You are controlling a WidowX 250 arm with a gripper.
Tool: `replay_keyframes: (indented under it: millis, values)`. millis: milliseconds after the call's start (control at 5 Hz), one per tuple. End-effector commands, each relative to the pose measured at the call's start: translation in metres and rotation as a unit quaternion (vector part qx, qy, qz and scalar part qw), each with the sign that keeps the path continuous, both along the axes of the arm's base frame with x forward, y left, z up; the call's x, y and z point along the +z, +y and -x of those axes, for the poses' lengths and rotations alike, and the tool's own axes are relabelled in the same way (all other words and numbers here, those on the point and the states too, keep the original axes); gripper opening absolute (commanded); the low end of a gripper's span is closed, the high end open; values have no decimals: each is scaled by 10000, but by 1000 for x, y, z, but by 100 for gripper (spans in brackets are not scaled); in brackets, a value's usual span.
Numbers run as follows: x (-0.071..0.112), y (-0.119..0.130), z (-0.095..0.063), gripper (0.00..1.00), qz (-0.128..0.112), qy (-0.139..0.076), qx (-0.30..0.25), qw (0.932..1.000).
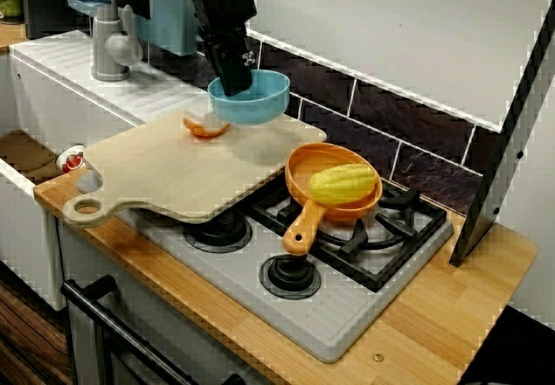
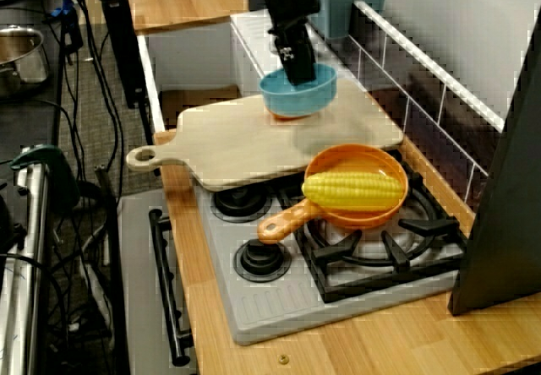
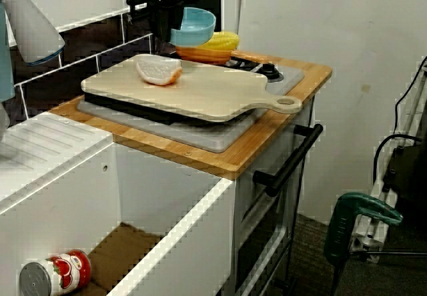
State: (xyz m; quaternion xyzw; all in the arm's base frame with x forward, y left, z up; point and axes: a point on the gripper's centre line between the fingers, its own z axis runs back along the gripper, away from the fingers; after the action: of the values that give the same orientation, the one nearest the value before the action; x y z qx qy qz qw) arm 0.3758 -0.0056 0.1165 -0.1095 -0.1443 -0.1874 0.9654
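The black fingers (image 1: 236, 78) pinch the rim of the blue bowl (image 1: 257, 101), one reaching down inside and the other hidden behind the wall, so the gripper (image 1: 234, 87) is nearly closed, with only the thin wall between its tips. In the view facing the tiled wall, the bowl hangs at upper centre, clear of the surface and throwing a soft shadow on the wooden cutting board (image 1: 173, 172) below. The view from the sink side shows the bowl (image 3: 195, 25) tipped slightly, well above the board's far edge. Just beside that shadow, toward the left, an orange-and-white food piece (image 1: 205, 126) lies on the board. The board rests across the left burners of the grey stove (image 1: 347, 311), its handle pointing to the lower left. To the right of the board sits an orange pan (image 1: 303, 227) holding a yellow corn cob (image 1: 343, 183).
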Motion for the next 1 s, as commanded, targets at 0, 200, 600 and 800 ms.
replay_keyframes:
  millis: [0, 200, 600, 800]
  values:
    - [6, 2, -19, 0, -49, -320, 74, 9994]
    - [0, 2, -23, 0, -47, -330, 163, 9993]
    - [-3, 8, -29, 15, -40, -357, 418, 9985]
    - [-2, 10, -29, 100, -29, -345, 454, 9984]
